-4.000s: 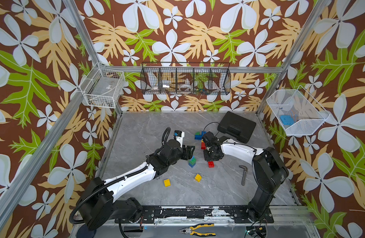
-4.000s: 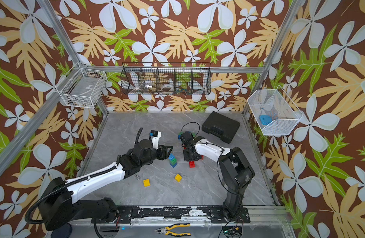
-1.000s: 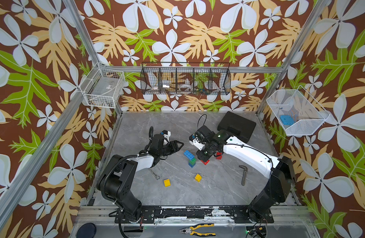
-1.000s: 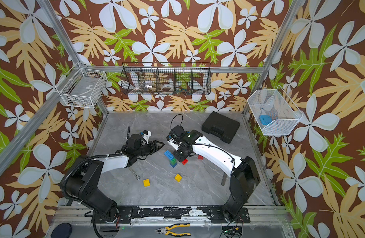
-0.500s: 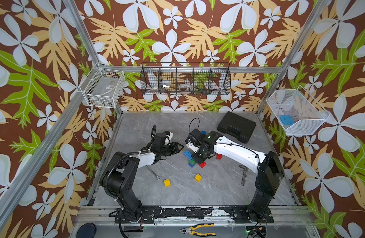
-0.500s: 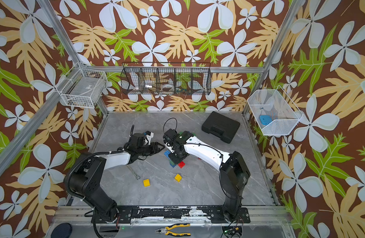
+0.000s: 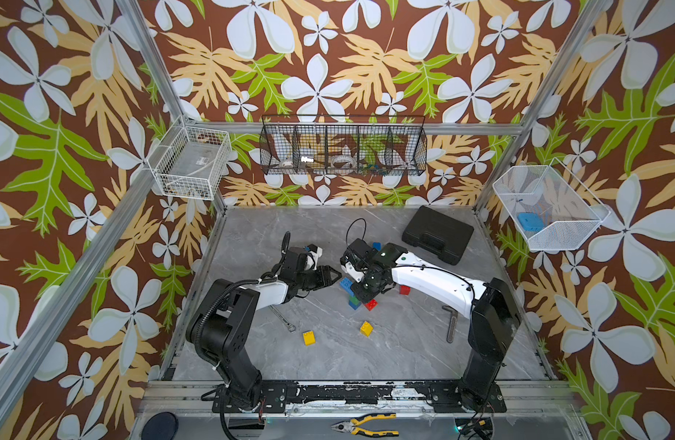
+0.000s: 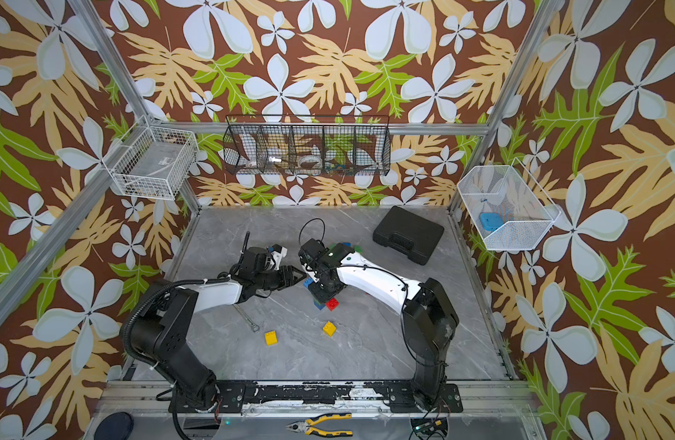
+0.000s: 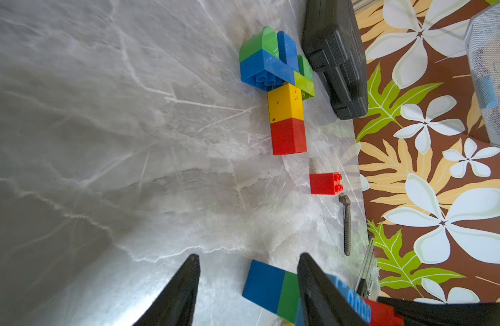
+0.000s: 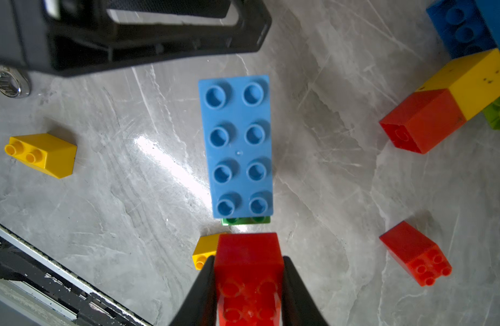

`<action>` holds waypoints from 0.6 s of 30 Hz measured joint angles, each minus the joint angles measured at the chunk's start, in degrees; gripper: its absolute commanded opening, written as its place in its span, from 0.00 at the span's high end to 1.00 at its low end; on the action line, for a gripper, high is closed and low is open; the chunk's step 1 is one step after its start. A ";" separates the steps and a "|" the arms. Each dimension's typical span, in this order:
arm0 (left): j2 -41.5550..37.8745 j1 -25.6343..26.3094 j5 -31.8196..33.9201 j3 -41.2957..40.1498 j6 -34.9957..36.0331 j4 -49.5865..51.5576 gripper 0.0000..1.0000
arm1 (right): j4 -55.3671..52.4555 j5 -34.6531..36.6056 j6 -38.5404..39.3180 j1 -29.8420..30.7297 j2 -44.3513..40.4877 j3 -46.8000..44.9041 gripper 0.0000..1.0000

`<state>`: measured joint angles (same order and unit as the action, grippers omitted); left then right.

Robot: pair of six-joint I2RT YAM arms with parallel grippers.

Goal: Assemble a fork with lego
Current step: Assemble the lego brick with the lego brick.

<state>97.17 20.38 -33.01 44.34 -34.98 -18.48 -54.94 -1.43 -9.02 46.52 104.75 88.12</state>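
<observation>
Two claws, two states — your right gripper [image 10: 249,258] clamps a red brick [image 10: 249,245] just beside the end of the long blue brick [image 10: 237,146], while your left gripper [image 9: 248,255] stands spread and empty. Other lego [image 9: 285,113] lies scattered on the grey table [image 10: 327,169].

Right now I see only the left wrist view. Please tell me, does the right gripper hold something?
Observer: Yes. The right gripper is shut on a red brick.
Operator: Are there loose yellow bricks somewhere?
Observer: Two yellow bricks lie apart, toward the arm bases, in both top views.
Operator: Is any tool near my arm?
Observer: A wrench lies beside the left arm.
</observation>
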 measured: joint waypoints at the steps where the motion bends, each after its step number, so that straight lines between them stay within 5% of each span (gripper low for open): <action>1: 0.00 0.00 -0.09 -0.07 0.15 0.00 0.42 | 0.13 0.02 0.00 0.00 0.15 0.11 1.00; 18: -0.44 0.02 -1.55 -0.48 0.74 -0.04 0.42 | 1.07 -0.07 0.02 0.00 2.49 1.09 1.00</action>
<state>96.73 20.40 -34.57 43.86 -34.24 -18.52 -53.87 -1.50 -8.99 46.52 107.24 89.21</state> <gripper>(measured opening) 0.580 0.322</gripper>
